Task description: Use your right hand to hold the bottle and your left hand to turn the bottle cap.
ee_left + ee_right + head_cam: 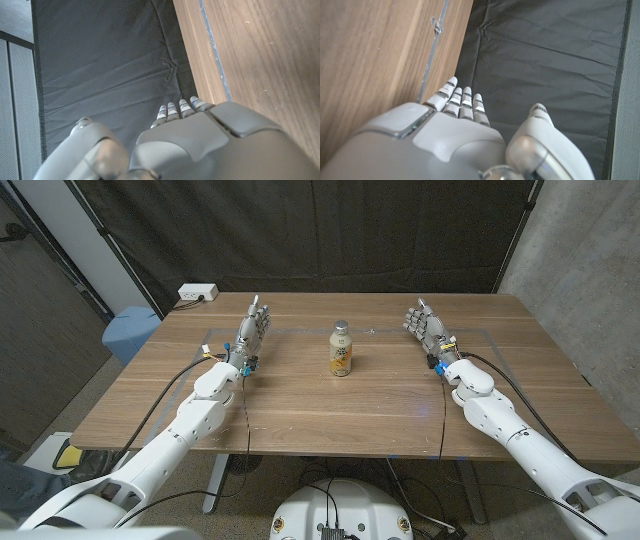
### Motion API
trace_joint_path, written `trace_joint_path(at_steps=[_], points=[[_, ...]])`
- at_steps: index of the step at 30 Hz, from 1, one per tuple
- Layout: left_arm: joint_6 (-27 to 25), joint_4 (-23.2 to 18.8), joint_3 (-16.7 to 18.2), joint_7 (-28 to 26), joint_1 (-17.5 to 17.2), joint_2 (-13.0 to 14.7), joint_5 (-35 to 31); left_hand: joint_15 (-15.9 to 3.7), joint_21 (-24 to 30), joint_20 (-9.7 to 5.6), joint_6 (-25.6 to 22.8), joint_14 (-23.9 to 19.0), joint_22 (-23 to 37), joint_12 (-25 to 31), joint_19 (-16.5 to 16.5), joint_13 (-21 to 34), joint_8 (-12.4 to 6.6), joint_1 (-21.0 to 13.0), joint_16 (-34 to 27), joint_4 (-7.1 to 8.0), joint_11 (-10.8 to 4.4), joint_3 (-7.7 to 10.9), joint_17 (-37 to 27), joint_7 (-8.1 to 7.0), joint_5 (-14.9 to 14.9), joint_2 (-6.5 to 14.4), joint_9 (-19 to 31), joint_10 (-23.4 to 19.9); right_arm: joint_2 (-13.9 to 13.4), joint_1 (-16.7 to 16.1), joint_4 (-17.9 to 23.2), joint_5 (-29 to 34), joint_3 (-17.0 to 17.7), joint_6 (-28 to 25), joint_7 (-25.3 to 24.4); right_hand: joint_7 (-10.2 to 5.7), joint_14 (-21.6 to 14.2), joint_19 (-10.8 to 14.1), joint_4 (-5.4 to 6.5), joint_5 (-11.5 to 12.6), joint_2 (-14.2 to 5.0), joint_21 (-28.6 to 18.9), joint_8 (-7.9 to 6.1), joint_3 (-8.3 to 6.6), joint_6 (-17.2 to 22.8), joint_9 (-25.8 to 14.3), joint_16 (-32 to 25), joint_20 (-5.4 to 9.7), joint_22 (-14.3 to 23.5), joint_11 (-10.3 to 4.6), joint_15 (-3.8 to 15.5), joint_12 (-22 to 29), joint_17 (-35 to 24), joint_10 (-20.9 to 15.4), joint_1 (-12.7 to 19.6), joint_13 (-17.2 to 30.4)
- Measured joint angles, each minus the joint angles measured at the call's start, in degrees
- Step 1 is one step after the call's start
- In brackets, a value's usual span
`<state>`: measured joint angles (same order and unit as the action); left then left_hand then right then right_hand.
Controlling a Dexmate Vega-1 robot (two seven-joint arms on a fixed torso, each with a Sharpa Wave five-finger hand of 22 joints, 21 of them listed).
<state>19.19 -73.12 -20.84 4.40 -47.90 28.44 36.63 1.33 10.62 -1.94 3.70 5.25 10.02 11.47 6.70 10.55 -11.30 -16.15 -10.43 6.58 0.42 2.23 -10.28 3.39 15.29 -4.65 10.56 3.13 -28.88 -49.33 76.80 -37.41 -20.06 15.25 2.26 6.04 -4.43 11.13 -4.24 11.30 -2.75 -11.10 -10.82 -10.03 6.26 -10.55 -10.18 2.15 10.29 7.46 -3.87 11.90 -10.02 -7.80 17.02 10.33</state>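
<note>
We see both robot hands released, fingers straight: left robot hand (252, 330), right robot hand (427, 328). The bottle (342, 349) stands on the table (300, 410) between them, well apart from each, upright, long axis vertical, cap (342, 326) up. Risk: a side bump from the right one topples it.

Both arms reach forward over the table (300, 420), one on each side of its middle. The left hand (252, 330) and the right hand (428, 328) hold nothing, fingers straight and pointing toward its far edge
</note>
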Motion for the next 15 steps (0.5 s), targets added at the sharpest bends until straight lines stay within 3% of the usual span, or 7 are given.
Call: trace_joint_path(at_steps=[6,15], points=[[1.00,0.87,2.09,1.44,-0.82,-1.42,-0.76,0.00,0.00,0.00,0.00,0.00,0.00,0.00,0.00,0.00,0.00,-0.30,0.00,0.00,0.00,0.00,-0.01,0.00,0.00,0.30,0.00,0.00,0.93,-1.31,1.47,1.00,1.69,-2.64,1.35,0.00,0.00,0.00,-0.11,0.00,0.13,0.00,-0.21,-0.11,0.00,0.00,0.00,0.00,0.00,0.00,0.00,0.00,0.00,0.00,0.13,0.00],[1.59,0.02,3.70,3.68,-1.94,-2.07,-1.68,-0.29,0.00,0.00,-0.22,-0.75,-0.01,0.44,-0.01,-0.01,-0.37,-1.21,-0.44,-0.03,-0.01,0.03,0.16,-0.22,0.43,0.61,0.00,-0.65,3.30,-3.20,2.31,2.73,3.92,-1.65,2.25,0.09,-0.19,-0.01,-0.35,0.00,0.15,0.00,-0.21,-0.34,0.32,0.01,0.00,0.00,0.00,-0.29,0.19,0.00,0.01,-0.29,0.76,0.00]])
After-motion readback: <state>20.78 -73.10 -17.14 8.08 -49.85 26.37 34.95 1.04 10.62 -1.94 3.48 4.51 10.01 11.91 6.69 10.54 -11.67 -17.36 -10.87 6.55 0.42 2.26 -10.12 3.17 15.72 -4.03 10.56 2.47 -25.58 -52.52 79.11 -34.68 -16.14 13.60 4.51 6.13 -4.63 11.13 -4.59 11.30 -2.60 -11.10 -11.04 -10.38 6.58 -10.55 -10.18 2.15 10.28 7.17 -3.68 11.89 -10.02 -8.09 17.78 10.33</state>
